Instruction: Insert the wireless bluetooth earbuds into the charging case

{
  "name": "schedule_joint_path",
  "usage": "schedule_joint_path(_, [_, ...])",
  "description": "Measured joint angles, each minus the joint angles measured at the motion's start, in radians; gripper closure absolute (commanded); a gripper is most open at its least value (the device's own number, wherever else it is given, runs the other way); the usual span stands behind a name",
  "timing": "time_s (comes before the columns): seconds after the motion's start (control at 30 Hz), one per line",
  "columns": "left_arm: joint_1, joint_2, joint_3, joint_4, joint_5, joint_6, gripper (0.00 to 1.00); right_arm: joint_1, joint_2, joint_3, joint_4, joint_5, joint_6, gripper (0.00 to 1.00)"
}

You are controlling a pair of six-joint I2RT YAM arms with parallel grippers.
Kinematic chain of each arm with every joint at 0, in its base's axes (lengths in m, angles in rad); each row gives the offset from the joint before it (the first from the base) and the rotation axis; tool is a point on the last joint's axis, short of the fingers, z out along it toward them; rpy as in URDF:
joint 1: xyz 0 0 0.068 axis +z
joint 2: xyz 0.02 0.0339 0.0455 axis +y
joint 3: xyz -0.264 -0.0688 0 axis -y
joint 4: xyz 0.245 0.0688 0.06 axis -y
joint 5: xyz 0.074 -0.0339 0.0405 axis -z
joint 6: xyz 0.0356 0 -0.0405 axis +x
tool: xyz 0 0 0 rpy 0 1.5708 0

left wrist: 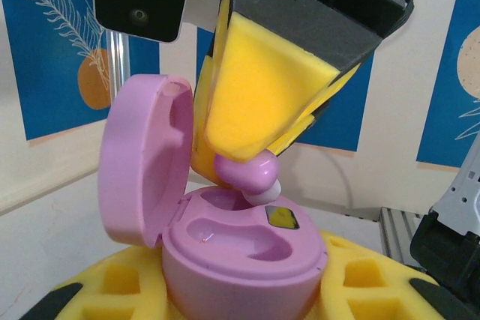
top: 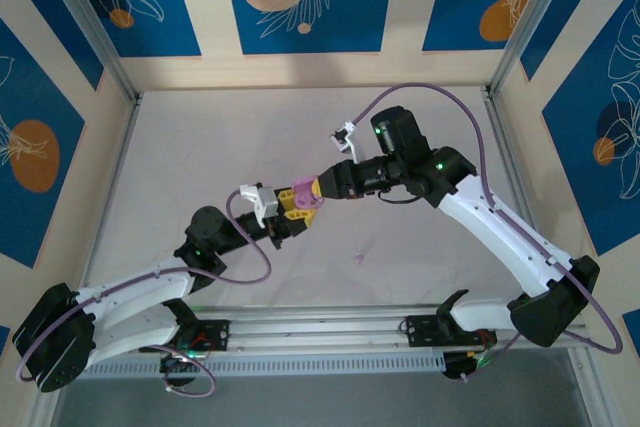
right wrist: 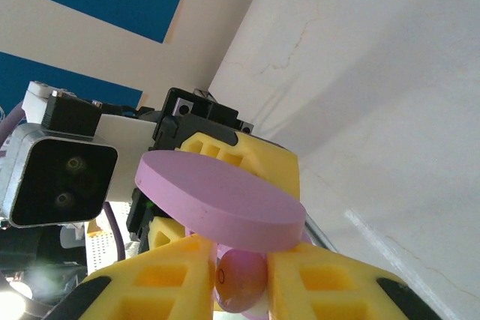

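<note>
My left gripper is shut on a pink-purple charging case, gripping its base between yellow pads. The lid stands open to the left. Two empty sockets show in the case's top. My right gripper comes in from above and is shut on one pink earbud. The earbud's white tip touches the rim of the far socket. In the right wrist view the earbud sits between my yellow pads, under the lid's flat outer face. A second small purple earbud lies on the table.
Both arms meet above the middle of the pale table. Walls with blue panels enclose the back and sides. A metal rail runs along the near edge between the arm bases.
</note>
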Motion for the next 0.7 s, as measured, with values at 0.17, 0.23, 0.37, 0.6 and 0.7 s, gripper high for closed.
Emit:
schedule_joint_path(0.17, [0.000,0.006,0.000,-0.001,-0.001,-0.011,0.74,0.008,0.000,0.007,-0.013,0.031,-0.017,0.72])
schedule_joint_path(0.23, [0.000,0.007,0.000,-0.002,0.000,-0.012,0.74,0.010,0.000,0.007,-0.018,0.039,-0.021,0.71])
schedule_joint_path(0.37, [0.000,0.010,0.000,-0.002,0.000,-0.014,0.74,0.013,0.000,0.010,-0.024,0.050,-0.027,0.70])
schedule_joint_path(0.6, [0.000,0.009,0.000,0.000,-0.004,-0.011,0.74,0.014,-0.009,0.020,-0.044,0.083,-0.029,0.62])
schedule_joint_path(0.7, [0.000,-0.002,0.000,0.003,-0.004,-0.006,0.74,0.013,-0.032,0.020,-0.053,0.121,-0.028,0.58])
